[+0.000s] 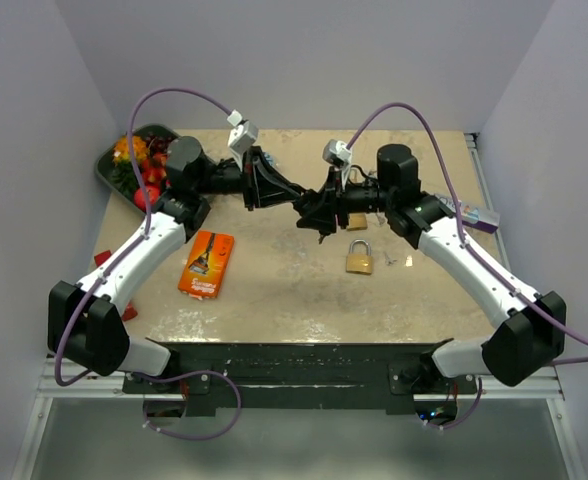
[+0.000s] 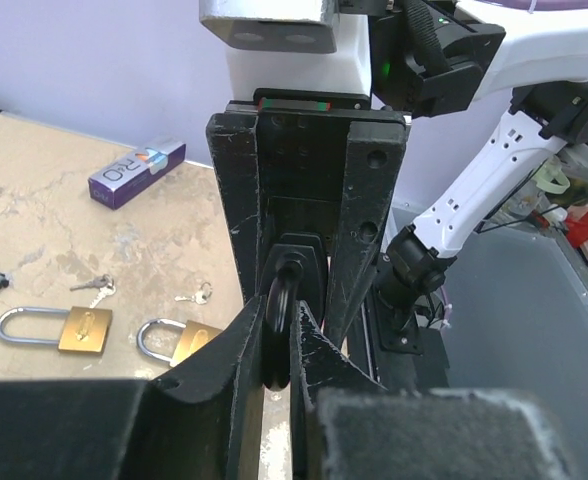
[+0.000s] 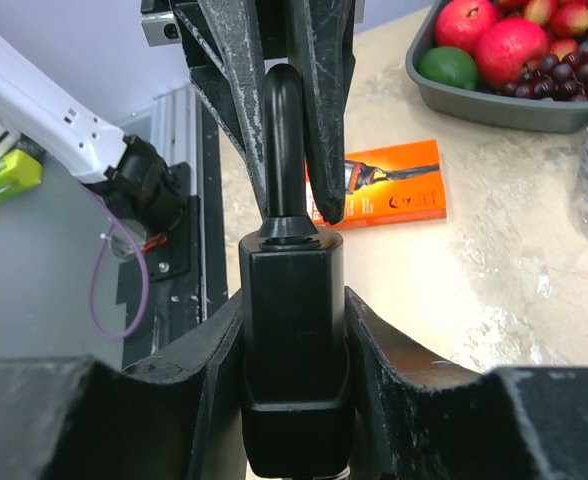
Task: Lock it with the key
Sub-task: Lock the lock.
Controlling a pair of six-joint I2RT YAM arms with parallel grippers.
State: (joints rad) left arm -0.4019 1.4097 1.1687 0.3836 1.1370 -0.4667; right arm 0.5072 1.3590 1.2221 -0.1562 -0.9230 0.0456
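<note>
A black padlock (image 3: 292, 350) hangs in mid-air over the table's middle, and my right gripper (image 3: 294, 305) is shut on its body. Its black shackle (image 3: 281, 140) rises between the fingers of my left gripper (image 2: 279, 350), which is closed on the shackle (image 2: 277, 320). In the top view the two grippers meet tip to tip, left gripper (image 1: 290, 199) against right gripper (image 1: 310, 208). Two small keys (image 2: 99, 287) (image 2: 196, 295) lie loose on the table, beside two brass padlocks (image 2: 54, 328) (image 2: 179, 340). One brass padlock (image 1: 359, 258) lies below the right gripper.
A dark tray of fruit (image 1: 114, 165) stands at the back left corner. An orange packet (image 1: 206, 263) lies by the left arm. A purple box (image 2: 136, 172) sits near the right edge. Small red pieces (image 1: 102, 258) lie at the left edge.
</note>
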